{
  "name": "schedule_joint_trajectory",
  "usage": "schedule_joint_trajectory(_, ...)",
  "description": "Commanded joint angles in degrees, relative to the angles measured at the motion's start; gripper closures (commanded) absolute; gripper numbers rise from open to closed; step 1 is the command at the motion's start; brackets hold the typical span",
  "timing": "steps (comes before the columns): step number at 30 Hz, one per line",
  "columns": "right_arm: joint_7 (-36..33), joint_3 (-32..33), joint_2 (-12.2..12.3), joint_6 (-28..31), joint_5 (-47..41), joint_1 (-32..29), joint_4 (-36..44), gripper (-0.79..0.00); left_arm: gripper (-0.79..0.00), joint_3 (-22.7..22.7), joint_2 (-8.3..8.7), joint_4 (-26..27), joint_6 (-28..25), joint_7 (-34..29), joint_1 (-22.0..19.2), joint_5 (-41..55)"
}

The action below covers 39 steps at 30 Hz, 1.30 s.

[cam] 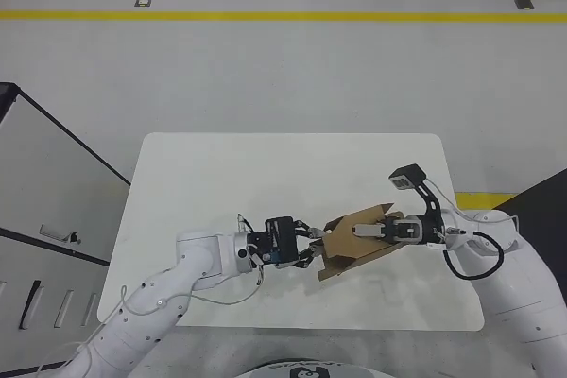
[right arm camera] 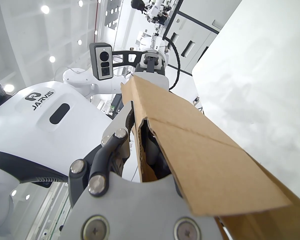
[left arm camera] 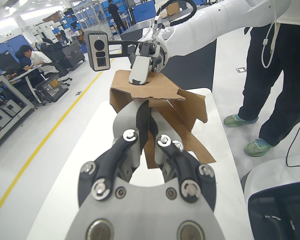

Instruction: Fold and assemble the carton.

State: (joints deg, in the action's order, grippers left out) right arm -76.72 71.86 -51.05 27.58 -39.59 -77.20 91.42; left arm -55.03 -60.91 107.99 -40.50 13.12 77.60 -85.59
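The brown carton [cam: 352, 248] is partly unfolded and held above the white table [cam: 217, 170] between both arms. My left gripper [cam: 311, 250] is closing on a lower flap at the carton's left end; in the left wrist view its fingers [left arm camera: 130, 118] are about to pinch that flap [left arm camera: 152, 151]. My right gripper [cam: 362, 230] grips from the opposite end, one white finger [left arm camera: 139, 73] lying on the top panel [left arm camera: 152, 88]. In the right wrist view that gripper [right arm camera: 140, 118] is shut on a carton wall [right arm camera: 190, 151], the inner finger hidden inside. The left gripper [right arm camera: 151, 67] shows at the far end.
The table's front edge [cam: 293, 326] runs just below the arms, with bare surface behind the carton. A grey cabinet [cam: 38, 189] stands to the left and a dark unit [cam: 548, 198] to the right of the table.
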Motion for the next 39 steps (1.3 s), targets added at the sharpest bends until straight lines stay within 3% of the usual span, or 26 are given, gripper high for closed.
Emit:
schedule_joint_trajectory(1,-0.2,-0.2,0.1,-0.2,0.0,0.1,0.1,0.000,0.000,0.0,-0.02,0.0,0.6,0.0,0.0,-0.2)
schedule_joint_trajectory(20,-1.0,-2.2,1.6,-1.0,0.8,1.7,1.4,0.000,0.000,-1.8,0.10,1.0,5.3,-1.4,0.6,-3.6)
schedule_joint_trajectory(39,-1.3,-4.9,3.1,-1.3,0.3,3.4,0.9,0.000,0.000,-2.3,0.03,1.6,6.2,-1.0,0.7,-3.9)
